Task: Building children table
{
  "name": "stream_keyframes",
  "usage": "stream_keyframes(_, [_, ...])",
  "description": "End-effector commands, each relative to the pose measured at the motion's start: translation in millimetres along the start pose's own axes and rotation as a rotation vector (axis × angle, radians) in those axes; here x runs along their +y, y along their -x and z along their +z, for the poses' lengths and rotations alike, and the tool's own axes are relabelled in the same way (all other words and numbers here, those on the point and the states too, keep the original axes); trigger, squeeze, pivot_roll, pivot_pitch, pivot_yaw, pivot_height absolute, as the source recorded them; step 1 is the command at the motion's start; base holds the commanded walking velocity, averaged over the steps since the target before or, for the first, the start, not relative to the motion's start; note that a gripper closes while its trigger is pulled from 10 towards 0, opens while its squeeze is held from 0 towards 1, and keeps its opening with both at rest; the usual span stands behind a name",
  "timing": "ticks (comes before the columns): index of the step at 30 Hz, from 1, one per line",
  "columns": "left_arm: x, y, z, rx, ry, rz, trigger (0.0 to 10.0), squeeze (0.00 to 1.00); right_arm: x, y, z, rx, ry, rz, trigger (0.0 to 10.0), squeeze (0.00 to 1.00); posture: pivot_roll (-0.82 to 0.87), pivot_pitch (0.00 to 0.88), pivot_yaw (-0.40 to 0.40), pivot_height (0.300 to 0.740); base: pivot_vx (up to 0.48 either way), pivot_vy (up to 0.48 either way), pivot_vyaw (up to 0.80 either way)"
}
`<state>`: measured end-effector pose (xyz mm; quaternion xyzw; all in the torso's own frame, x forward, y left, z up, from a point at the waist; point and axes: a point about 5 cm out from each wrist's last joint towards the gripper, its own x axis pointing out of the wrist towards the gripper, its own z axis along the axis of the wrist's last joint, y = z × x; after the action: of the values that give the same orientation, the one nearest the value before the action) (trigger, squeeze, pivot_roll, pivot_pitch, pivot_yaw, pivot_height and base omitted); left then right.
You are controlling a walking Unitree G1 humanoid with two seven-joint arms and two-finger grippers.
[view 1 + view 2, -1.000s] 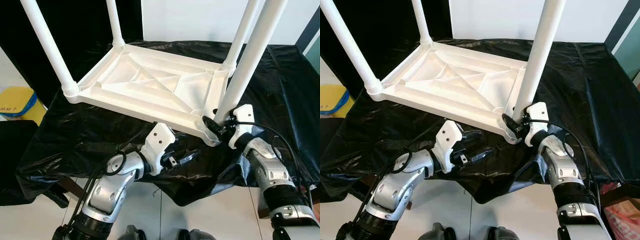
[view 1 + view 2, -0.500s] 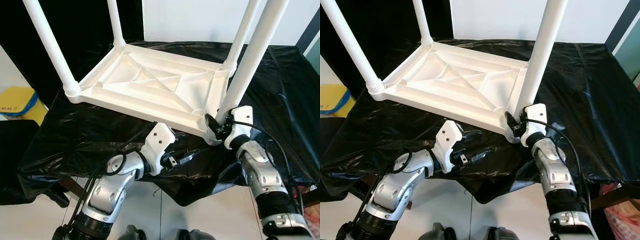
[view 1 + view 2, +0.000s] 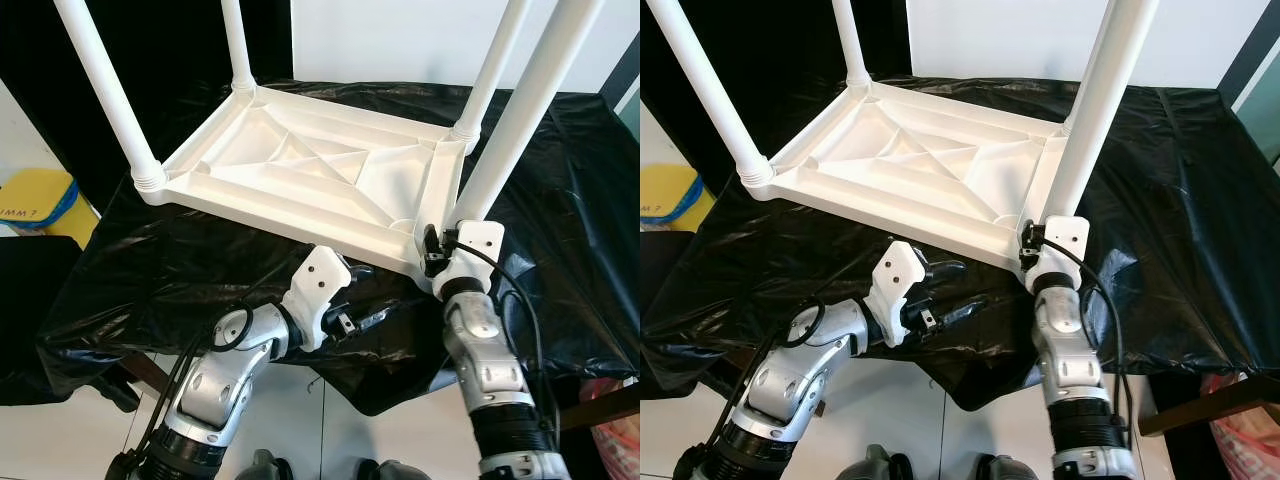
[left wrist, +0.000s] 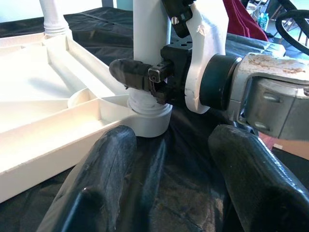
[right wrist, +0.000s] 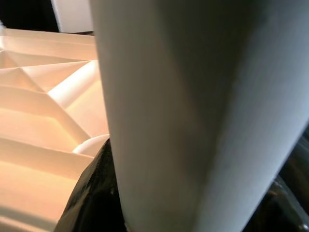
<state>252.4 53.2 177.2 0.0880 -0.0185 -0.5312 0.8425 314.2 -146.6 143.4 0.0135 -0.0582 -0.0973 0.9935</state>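
Note:
A white children's table top [image 3: 300, 170] lies upside down on a black sheet [image 3: 560, 200], with its legs pointing up. My right gripper [image 3: 437, 250] is shut on the base of the near right leg [image 3: 510, 120], just above its socket. In the right wrist view the leg [image 5: 193, 96] runs between the black fingers [image 5: 89, 193]. My left gripper [image 3: 365, 295] is open and empty, low in front of the table's near edge. The left wrist view looks past the left gripper [image 4: 174, 169] at the right gripper's finger [image 4: 133, 72] wrapped round the leg.
The sheet hangs over the front edge of the work surface, above white floor tiles. A yellow and blue object [image 3: 35, 195] and a black seat [image 3: 30, 290] sit on the left. A reddish bag [image 3: 615, 400] is at the lower right.
My right forearm has swung inward and now stands more upright under the near right leg, its wrist turned round the leg. The left arm has stayed put.

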Motion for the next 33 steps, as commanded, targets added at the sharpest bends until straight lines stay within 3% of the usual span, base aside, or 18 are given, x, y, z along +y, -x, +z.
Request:
stream_keyframes(1, [-2.0,0.4,-1,-0.001,0.003,0.041,10.0,0.0,-4.5,8.2,-20,0.099,0.027,-0.032,10.0,0.0,-0.03,0.112,-0.041,0.74,0.0,0.0,0.0])
stream_keyframes(24, [-2.4,-0.4,-1,-0.001,0.005,0.032,10.0,0.0,-7.7,9.4,-11,0.053,0.042,-0.046,10.0,0.0,-0.03,0.116,-0.036,0.74,0.0,0.0,0.0])
stream_keyframes(25, [-2.3,-0.5,-1,-0.001,0.006,0.033,10.0,0.0,-7.4,9.2,-10,0.047,0.035,-0.027,10.0,1.0,-0.04,0.118,-0.036,0.74,0.0,0.0,0.0])
stream_keyframes(33, [-2.4,-0.5,-1,-0.002,0.009,0.036,10.0,0.0,-5.5,12.2,-1,-0.014,0.035,0.056,10.0,1.0,-0.04,0.125,-0.039,0.74,0.0,0.0,0.0])
